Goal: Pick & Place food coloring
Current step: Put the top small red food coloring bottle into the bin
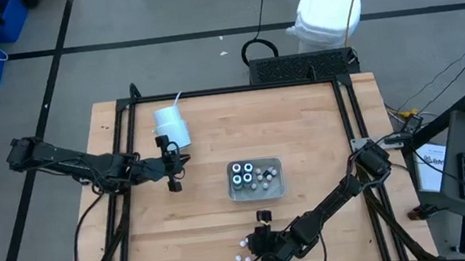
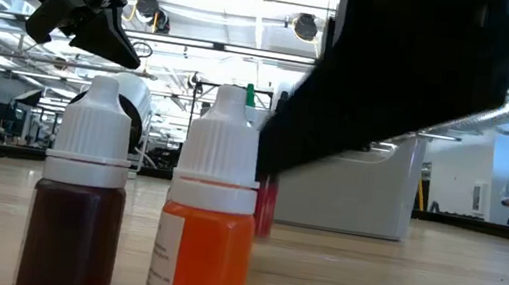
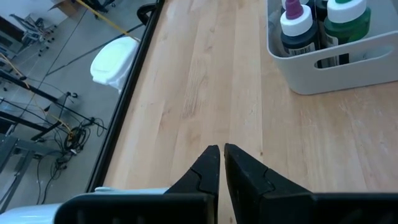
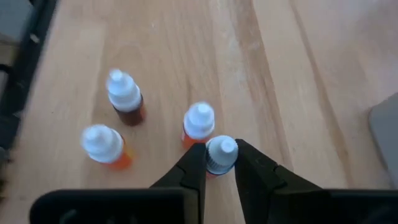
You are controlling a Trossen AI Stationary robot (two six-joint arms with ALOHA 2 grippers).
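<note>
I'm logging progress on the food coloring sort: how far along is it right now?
Done: several bottles already stand in the tray. In hand: the right gripper is closed around one white-capped bottle at the table's front edge. Left: three more small bottles stand loose beside it. The left gripper waits shut, left of the tray.

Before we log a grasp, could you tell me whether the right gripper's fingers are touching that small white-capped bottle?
Touching: the right wrist view shows the right gripper with both fingers pressed against the white-capped bottle.
</note>
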